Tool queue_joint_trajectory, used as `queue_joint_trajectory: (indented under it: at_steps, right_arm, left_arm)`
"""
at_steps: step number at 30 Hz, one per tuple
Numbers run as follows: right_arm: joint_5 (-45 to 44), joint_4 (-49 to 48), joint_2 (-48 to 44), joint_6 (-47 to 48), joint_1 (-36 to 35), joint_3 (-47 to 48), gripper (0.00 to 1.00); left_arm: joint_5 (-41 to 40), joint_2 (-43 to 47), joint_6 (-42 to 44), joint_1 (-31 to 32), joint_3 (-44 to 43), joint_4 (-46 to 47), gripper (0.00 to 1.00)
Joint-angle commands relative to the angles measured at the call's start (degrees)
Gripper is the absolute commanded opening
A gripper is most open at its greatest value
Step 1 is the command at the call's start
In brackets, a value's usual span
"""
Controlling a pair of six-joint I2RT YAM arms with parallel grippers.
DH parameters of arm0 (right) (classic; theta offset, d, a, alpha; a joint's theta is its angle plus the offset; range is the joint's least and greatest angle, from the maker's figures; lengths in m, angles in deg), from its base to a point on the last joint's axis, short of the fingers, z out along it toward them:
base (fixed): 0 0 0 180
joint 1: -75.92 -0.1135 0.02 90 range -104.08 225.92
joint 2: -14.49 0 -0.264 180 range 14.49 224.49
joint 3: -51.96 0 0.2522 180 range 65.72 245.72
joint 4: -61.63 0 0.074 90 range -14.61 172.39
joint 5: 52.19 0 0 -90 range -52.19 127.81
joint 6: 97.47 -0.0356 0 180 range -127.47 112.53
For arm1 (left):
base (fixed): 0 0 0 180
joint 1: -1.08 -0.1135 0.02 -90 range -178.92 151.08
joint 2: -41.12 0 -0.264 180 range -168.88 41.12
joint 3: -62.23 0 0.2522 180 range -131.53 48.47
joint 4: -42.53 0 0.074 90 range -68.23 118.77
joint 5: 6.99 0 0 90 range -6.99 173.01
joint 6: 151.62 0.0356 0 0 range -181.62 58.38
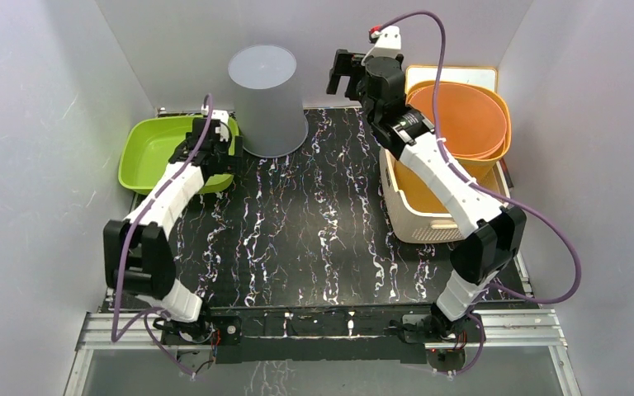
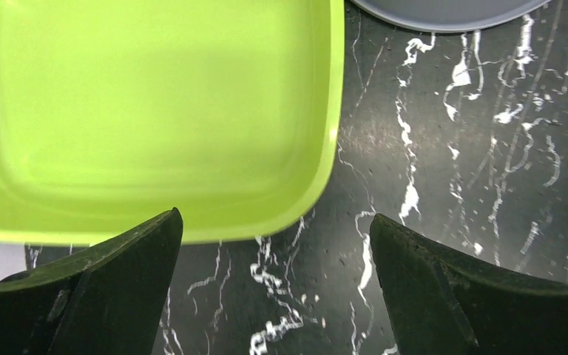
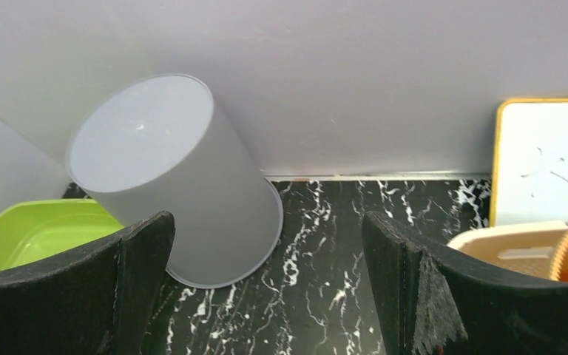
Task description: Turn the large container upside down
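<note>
Grey container (image 1: 264, 99) left of right pincer (image 1: 341, 81)

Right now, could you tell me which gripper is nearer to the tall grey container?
Left. The left gripper hangs low by the green tub, close beside the grey container; the right gripper is raised on the container's other side, farther off.
</note>
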Motion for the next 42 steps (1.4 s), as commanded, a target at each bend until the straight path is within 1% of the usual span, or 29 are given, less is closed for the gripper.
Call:
queue_joint_trajectory:
  at_steps: [1, 7, 10, 14, 17, 22, 26, 31, 33, 35, 36, 38, 39, 42]
  right_arm:
    - [-3.55, -2.86, -4.54, 0.77, 2.08, -3.08, 0.98]
    - [-1.48, -4.71, -5.55, -1.39, 7.26, -6.11, 0.98]
    - [0.52, -5.10, -5.88, -2.99, 10.06, -7.50, 0.98]
    - [2.30, -5.19, -5.93, -3.61, 12.24, -8.31, 0.97]
    - [3.34, -5.38, -6.13, -3.77, 13.11, -8.82, 0.97]
    - [4.82, -6.10, -6.47, -4.25, 13.56, -9.85, 0.96]
    - [5.53, -6.67, -6.88, -4.79, 13.60, -10.87, 0.95]
    - [5.56, -6.90, -7.24, -5.30, 13.59, -11.58, 0.95]
    - [5.55, -7.12, -7.44, -5.67, 13.60, -12.03, 0.95]
    - [5.64, -7.13, -7.67, -5.88, 13.62, -12.29, 0.96]
    - [5.59, -7.22, -7.83, -6.03, 13.58, -12.51, 0.98]
    - [5.34, -7.37, -8.23, -6.06, 13.62, -12.90, 0.98]
    - [5.11, -7.48, -8.51, -6.06, 13.65, -13.07, 0.98]
    - [4.74, -8.03, -9.27, -6.06, 13.57, -13.77, 0.98]
  left_arm:
    - [6.05, -4.81, 5.05, -2.36, -4.60, 5.92, 0.95]
    - [10.46, -12.34, 4.09, -2.31, -7.39, 10.11, 0.87]
    - [10.97, -14.45, 3.34, -1.94, -8.02, 10.37, 0.83]
    - [8.49, -14.63, 2.63, -1.78, -5.39, 11.09, 0.75]
    - [4.50, -14.68, 1.36, -1.78, -2.70, 11.91, 0.73]
    - [-0.26, -14.95, -1.20, -1.78, 2.10, 16.08, 0.70]
    - [-1.47, -16.22, -1.87, -1.79, 3.65, 17.86, 0.64]
    - [-1.28, -15.00, -2.30, -1.78, 4.03, 17.71, 0.55]
    - [-1.13, -14.45, -2.27, -1.78, 4.38, 16.91, 0.50]
    - [-0.39, -13.31, -2.50, -1.61, 5.17, 16.13, 0.41]
    - [0.06, -12.55, -2.70, -1.54, 5.73, 16.00, 0.31]
    - [1.15, -10.98, -3.20, -1.31, 7.05, 15.40, 0.06]
    - [1.40, -10.23, -3.38, -1.19, 7.65, 14.93, 0.00]
    - [1.44, -8.47, -3.68, -0.55, 9.21, 13.16, 0.00]
